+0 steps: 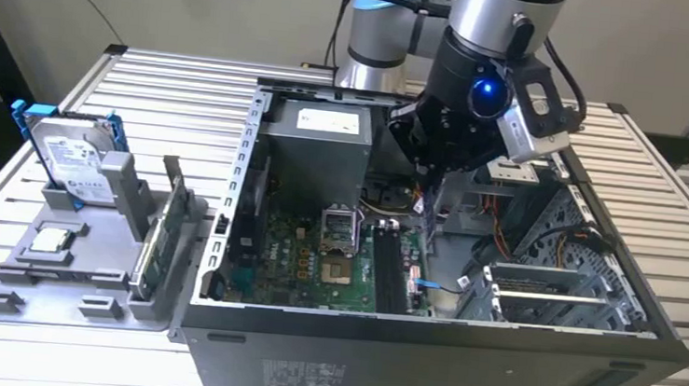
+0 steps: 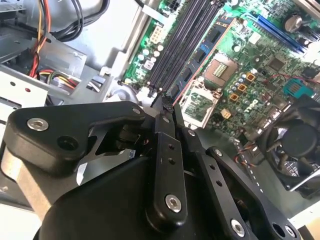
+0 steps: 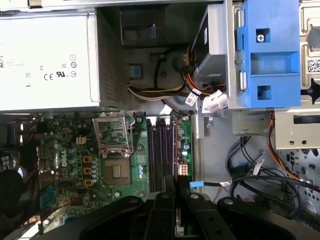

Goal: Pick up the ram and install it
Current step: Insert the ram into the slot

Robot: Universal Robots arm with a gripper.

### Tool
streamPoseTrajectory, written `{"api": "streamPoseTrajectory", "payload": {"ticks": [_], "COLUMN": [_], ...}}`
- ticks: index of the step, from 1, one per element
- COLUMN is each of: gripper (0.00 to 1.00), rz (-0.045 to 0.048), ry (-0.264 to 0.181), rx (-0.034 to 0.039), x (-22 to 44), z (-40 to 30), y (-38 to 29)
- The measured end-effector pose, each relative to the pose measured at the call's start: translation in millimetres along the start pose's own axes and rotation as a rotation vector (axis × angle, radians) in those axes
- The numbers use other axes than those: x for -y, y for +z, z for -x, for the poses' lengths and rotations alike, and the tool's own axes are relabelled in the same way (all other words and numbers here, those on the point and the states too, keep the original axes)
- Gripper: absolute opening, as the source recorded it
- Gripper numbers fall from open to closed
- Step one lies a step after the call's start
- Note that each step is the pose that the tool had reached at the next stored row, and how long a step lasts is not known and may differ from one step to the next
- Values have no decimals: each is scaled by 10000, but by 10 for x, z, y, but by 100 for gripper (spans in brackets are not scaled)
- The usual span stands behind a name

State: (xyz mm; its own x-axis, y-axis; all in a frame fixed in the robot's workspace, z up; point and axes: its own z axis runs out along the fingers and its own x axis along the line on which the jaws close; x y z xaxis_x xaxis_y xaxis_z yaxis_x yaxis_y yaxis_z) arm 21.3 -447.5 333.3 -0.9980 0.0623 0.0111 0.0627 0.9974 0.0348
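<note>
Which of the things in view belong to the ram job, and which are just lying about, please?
Job in hand: the claw, the ram pinched in it, the memory slots, the computer case.

Lying about: the hard drive, the green circuit board, the grey tray, the power supply.

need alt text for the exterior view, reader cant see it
A robot arm's end effector reaches down into an open computer case above the motherboard. On the exterior view's left, a grey tray holds a silver hard drive in a blue frame and a thin upright stick.
</note>
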Motion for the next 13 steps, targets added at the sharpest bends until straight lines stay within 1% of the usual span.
{"api": "streamPoseTrajectory", "payload": {"ticks": [6, 13], "gripper": [14, 14], "rz": [-1, -3], "ry": [-23, -48], "rx": [-1, -3], "x": [-36, -56], "z": [15, 25], "y": [64, 135]}}
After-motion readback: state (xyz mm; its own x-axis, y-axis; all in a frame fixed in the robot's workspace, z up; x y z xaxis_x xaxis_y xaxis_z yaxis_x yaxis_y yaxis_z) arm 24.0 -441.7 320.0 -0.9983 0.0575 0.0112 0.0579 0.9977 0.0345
